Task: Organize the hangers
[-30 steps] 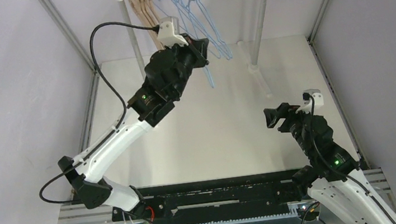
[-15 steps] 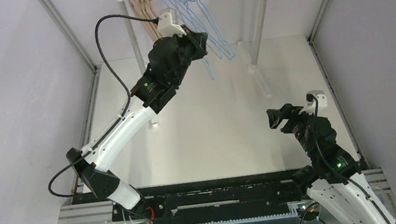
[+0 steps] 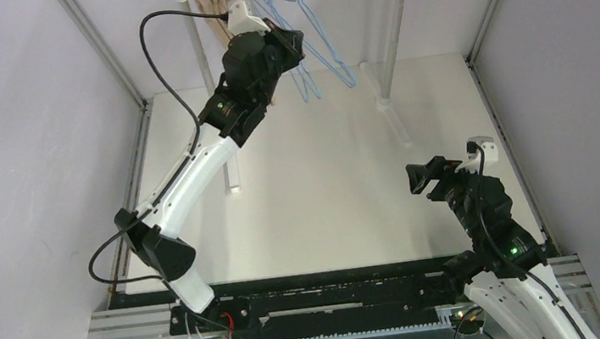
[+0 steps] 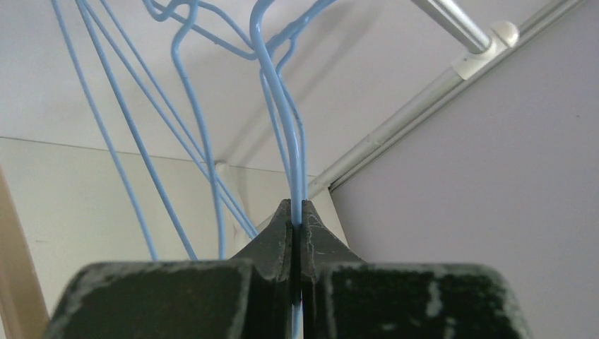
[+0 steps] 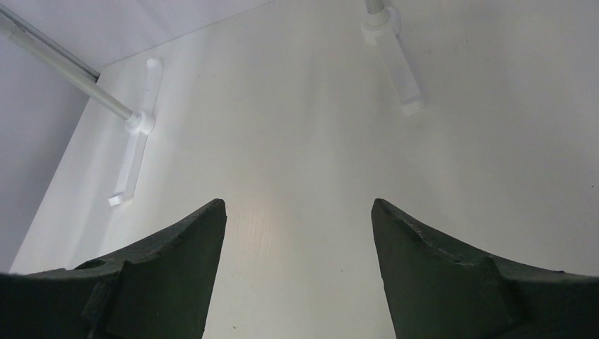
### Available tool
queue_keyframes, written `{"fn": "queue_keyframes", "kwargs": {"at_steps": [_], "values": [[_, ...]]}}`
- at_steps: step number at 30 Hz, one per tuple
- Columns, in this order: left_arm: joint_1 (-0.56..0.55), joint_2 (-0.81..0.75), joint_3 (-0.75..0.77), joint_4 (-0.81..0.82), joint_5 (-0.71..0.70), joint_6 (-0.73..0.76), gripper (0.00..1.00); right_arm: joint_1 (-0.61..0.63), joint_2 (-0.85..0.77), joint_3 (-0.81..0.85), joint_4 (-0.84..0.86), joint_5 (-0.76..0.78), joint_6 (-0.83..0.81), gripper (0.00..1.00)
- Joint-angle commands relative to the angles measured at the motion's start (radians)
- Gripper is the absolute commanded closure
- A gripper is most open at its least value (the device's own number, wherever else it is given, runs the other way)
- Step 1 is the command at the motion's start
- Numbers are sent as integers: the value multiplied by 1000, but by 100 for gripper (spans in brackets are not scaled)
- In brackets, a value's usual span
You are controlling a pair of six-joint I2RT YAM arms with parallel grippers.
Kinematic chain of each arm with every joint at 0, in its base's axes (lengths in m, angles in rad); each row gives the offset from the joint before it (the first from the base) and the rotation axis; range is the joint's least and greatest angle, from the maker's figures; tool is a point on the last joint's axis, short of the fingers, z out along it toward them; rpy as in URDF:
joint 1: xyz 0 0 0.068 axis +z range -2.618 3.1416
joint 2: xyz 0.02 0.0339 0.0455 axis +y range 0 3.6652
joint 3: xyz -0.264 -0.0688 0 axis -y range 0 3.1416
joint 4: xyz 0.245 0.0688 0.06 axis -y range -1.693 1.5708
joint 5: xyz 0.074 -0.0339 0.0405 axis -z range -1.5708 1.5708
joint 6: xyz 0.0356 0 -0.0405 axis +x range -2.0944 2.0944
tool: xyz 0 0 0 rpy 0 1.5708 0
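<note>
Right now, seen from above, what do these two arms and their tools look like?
The left arm and right arm match: white shells, black blocky joints, a green light each. A black cable loops beside the left; a white camera box tops each wrist. The left tool and right tool: two dark wedge-shaped fingers.

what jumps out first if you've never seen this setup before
The left gripper, raised high at the far end of the table, is shut on a light-blue wire hanger amid the other blue hangers dangling below the silver rail. Just left of them hang the tan wooden hangers. The right gripper hovers wide open and holding nothing over the table's right side.
</note>
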Motion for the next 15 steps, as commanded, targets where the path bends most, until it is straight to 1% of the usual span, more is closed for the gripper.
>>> {"fn": "queue_keyframes", "kwargs": {"at_steps": [1, 7, 9, 15], "values": [[25, 39, 90, -15, 31, -37, 100, -17, -19, 39, 3, -15, -22, 16], [52, 81, 148, -61, 45, -39, 100, -31, -23, 40, -4, -21, -22, 17], [64, 89, 164, -82, 55, -69, 100, -35, -22, 38, -4, -23, -20, 16], [90, 90, 166, -94, 80, -105, 100, -41, -6, 39, 5, -37, -16, 16]]}}
